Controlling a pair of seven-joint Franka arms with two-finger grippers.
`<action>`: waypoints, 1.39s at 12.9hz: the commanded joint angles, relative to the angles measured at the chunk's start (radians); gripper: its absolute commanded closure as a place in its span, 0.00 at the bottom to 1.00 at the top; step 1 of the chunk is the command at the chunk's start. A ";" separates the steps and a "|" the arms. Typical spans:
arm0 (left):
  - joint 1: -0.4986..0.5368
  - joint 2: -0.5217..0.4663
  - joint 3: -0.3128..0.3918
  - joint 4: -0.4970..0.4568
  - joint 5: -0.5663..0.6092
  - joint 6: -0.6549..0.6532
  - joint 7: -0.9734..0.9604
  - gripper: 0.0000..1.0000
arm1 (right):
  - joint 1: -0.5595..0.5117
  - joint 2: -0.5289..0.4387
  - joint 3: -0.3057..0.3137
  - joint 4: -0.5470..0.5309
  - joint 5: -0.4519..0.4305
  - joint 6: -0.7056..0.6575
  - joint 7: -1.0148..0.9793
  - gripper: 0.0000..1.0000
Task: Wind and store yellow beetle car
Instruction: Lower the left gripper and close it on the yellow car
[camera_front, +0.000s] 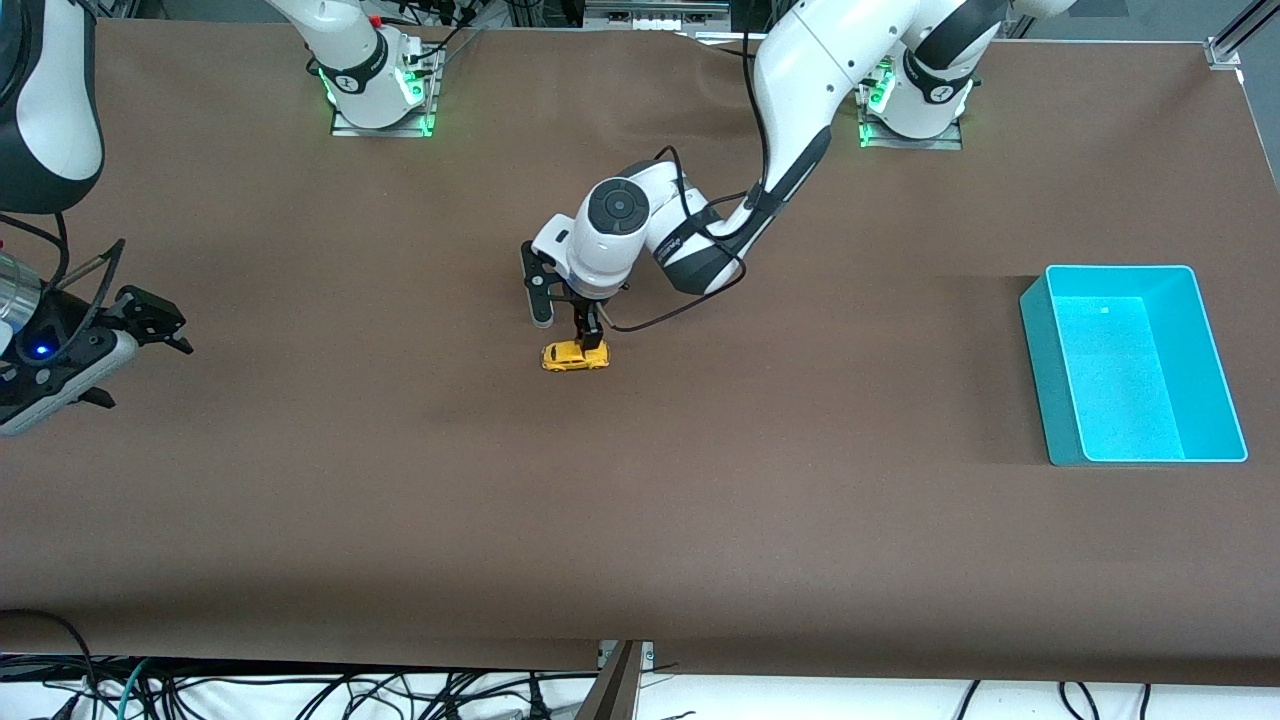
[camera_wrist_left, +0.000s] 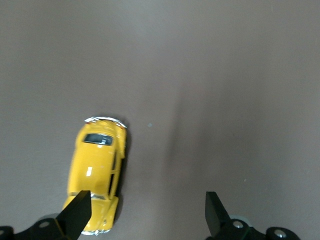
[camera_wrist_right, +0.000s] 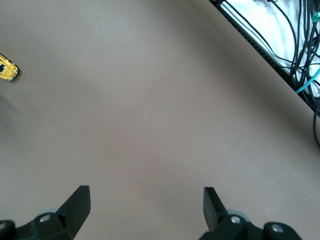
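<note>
Your left gripper (camera_wrist_left: 145, 215): fingers spread, released; glossy rounded yellow beetle car (camera_wrist_left: 97, 172) on matte brown tabletop (camera_front: 640, 500) under one fingertip. Right gripper (camera_wrist_right: 145, 210) waits, fingers spread. Teal rectangular bin (camera_front: 1040, 380) well apart.

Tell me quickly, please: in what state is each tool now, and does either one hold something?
Left tool: open, holds nothing, low over the yellow beetle car.
Right tool: open, holds nothing, waiting at the right arm's end of the table.
</note>
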 joint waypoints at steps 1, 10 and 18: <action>0.005 0.024 0.015 0.039 0.028 0.000 0.132 0.00 | 0.000 0.012 0.000 0.024 -0.007 0.000 0.014 0.00; 0.002 0.089 0.028 0.051 0.112 0.150 0.097 0.00 | 0.004 0.012 0.000 0.024 -0.009 -0.018 0.305 0.00; 0.006 0.113 0.033 0.052 0.088 0.216 0.073 0.76 | 0.003 0.012 0.000 0.022 -0.009 -0.019 0.307 0.00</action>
